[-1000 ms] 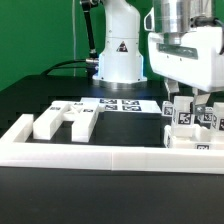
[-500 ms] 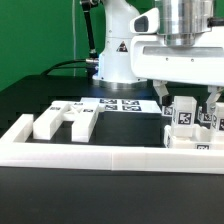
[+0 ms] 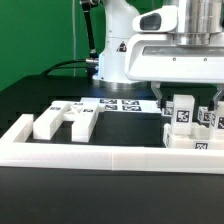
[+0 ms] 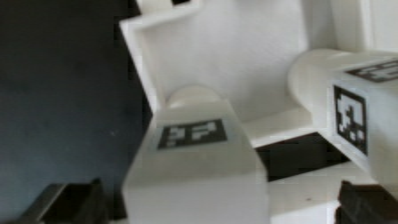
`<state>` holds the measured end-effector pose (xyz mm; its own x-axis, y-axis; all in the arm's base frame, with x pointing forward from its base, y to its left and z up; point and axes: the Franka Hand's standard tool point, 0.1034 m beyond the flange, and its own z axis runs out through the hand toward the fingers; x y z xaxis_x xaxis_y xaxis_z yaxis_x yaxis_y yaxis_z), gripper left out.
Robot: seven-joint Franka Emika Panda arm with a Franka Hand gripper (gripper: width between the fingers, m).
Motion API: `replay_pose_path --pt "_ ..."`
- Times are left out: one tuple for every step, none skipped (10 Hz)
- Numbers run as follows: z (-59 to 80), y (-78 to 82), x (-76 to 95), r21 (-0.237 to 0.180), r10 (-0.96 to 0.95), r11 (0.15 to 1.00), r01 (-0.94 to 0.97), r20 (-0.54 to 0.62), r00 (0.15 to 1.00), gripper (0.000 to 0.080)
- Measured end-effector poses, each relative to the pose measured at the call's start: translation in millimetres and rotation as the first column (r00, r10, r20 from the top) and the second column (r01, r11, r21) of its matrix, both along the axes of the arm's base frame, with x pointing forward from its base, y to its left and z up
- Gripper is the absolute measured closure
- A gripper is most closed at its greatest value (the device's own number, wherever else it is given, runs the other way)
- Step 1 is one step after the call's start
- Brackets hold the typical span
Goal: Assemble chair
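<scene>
The chair's joined parts (image 3: 192, 132) stand at the exterior view's right: a white seat plate (image 4: 210, 50) with upright square legs bearing black-and-white tags. My gripper (image 3: 188, 96) hangs just above them, open. In the wrist view one tagged leg (image 4: 196, 150) rises between the dark fingertips (image 4: 68, 202), with a gap on each side, and nothing is held. A second tagged leg (image 4: 356, 100) stands beside it. One loose white chair part (image 3: 78, 122), two posts joined by a crosspiece, lies at the exterior view's left.
A long low white border wall (image 3: 100, 153) runs along the front and up the left side. The marker board (image 3: 125, 103) lies flat behind the parts, in front of the arm's white base (image 3: 120, 55). The table top is black.
The gripper has turned above the joined parts, so its body now fills the upper right of the exterior view. The chair parts have hardly moved.
</scene>
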<state>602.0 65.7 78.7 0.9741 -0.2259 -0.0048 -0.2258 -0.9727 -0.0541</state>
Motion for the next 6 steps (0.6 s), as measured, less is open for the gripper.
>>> replay_pose_path --pt "0.1 -1.2 0.2 -0.001 0.095 0.995 -0.095 0.005 0.995 0.0151" --pt "0.3 -2.8 0.7 -0.003 0.187 0.982 -0.187 0.011 0.982 0.0151" --pt "0.6 -4.7 1.3 -0.004 0.263 0.965 -0.263 0.016 0.965 0.0151" --pt "0.4 -6.4 1.4 -0.005 0.304 0.953 -0.304 0.018 0.953 0.0151" --pt "0.6 -7.4 1.7 -0.004 0.296 0.955 -0.296 0.018 0.955 0.0151" --pt "1.5 -8.8 2.7 -0.005 0.290 0.957 -0.290 0.018 0.957 0.0151"
